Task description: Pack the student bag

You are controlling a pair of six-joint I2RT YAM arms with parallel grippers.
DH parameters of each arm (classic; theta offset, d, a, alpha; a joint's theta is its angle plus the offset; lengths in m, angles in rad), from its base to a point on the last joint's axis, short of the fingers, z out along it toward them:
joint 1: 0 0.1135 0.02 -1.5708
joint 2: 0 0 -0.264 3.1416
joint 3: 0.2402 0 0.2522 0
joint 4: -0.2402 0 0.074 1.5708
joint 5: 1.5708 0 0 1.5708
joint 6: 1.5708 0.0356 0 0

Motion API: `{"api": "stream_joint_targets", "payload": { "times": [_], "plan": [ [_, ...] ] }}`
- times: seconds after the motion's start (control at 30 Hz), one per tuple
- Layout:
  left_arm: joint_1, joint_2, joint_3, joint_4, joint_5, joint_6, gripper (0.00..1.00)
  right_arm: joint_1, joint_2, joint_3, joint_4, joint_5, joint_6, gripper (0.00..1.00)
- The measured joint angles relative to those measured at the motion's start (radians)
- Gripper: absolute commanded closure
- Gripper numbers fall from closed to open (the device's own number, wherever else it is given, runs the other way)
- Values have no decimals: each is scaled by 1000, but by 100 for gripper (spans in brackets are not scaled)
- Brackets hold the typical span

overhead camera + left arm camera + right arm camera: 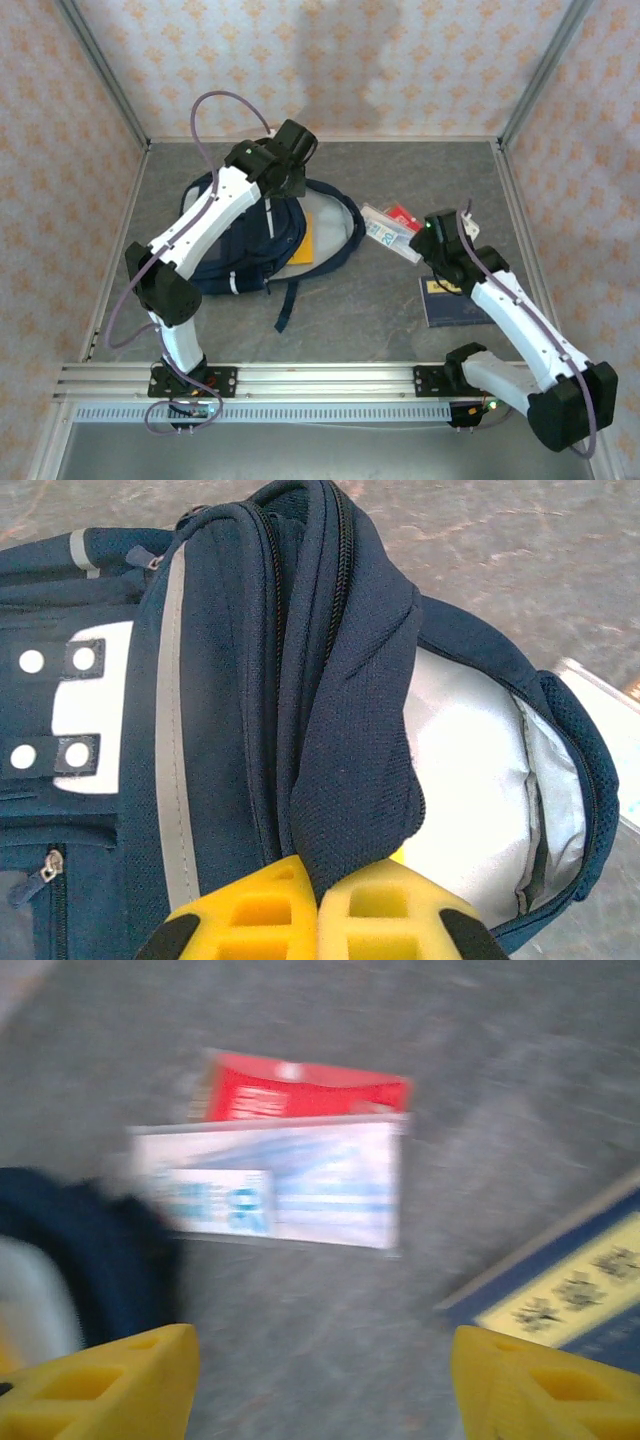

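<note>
On the grey table [400,1060] before me lies a clear plastic box [290,1195], a red packet [300,1095] right behind it, a navy-and-yellow book [570,1295] nearby.

The left arm [210,215] covered the far end of the student bag [245,262], toward the far edge of the tabletop [380,320]. In the left wrist view the bag ran off the left and bottom edges. The left gripper [320,885], pinching navy fabric, was cut off at the bottom edge. A flat yellow item [306,240] inside the bag was partly hidden. The right wrist view was blurred, so the print on the clear packet [290,1195] and the red box [300,1095] was unreadable. There the blue book [570,1295] ran off the right edge, and the spread right gripper [322,1360] showed its fingertips alone.
</note>
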Motion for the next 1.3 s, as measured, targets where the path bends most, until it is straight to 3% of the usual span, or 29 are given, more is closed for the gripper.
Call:
{"api": "stream_joint_targets", "payload": {
  "times": [0.2,0.27,0.37,0.43,0.57,0.73,0.87,1.1,1.3],
  "plan": [
    [59,27,-52,32,-34,-8,100,-166,96,-108,-3,-36,50,29],
    [75,34,-65,34,-30,-9,89,-190,117,-134,5,-56,61,28],
    [89,37,-90,38,11,-19,62,-208,175,-155,35,-100,67,27],
    [89,36,-109,43,50,-31,50,-210,217,-161,54,-128,67,27],
    [88,20,-158,45,123,-44,40,-210,283,-167,88,-180,67,27],
    [71,-74,-220,53,191,-56,35,-207,292,-169,120,-229,67,27],
    [22,-162,-258,69,248,-55,34,-144,294,-169,159,-258,85,28],
    [-78,-186,-332,95,330,-53,34,108,341,-169,365,-370,211,28],
    [-89,-170,-386,128,367,-53,34,200,491,11,386,-527,143,25]
  ]
}}
